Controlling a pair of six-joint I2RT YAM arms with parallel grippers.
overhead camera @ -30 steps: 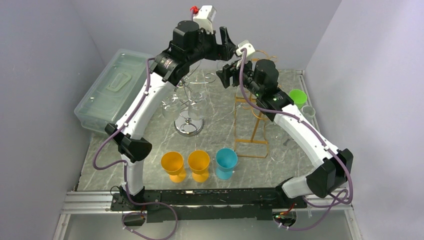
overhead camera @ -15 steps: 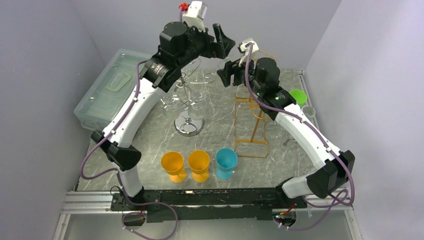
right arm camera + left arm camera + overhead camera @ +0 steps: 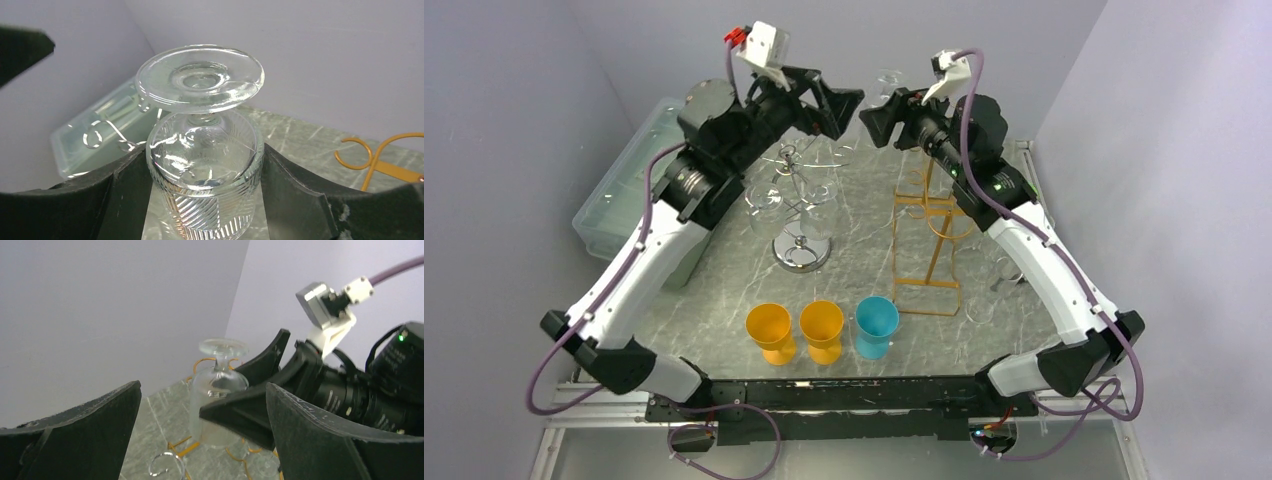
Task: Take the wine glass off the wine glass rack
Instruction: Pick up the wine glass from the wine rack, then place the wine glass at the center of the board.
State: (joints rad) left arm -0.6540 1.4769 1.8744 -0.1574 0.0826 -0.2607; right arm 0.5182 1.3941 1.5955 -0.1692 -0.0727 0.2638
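A clear ribbed wine glass [image 3: 200, 150] hangs upside down, foot up, with my right gripper [image 3: 204, 197] shut on its bowl. From above, the glass [image 3: 886, 85] is raised high, to the upper left of the gold wire rack [image 3: 929, 240] and free of its hooks. My left gripper [image 3: 839, 105] stands open just left of it, holding nothing. Through the left wrist view, the glass [image 3: 217, 390] sits beyond my wide-apart left fingers [image 3: 75, 425], apart from them. A silver rack [image 3: 802, 205] with several clear glasses stands below my left gripper.
A clear plastic lidded box [image 3: 639, 180] lies at the left. Two orange cups [image 3: 770, 330] [image 3: 822, 328] and a blue cup [image 3: 876, 325] stand in a row at the front. Clear glassware [image 3: 982, 305] stands right of the gold rack.
My left gripper opened wider and drew back up and to the left, away from the glass. My right gripper rose with the glass, lifting it higher.
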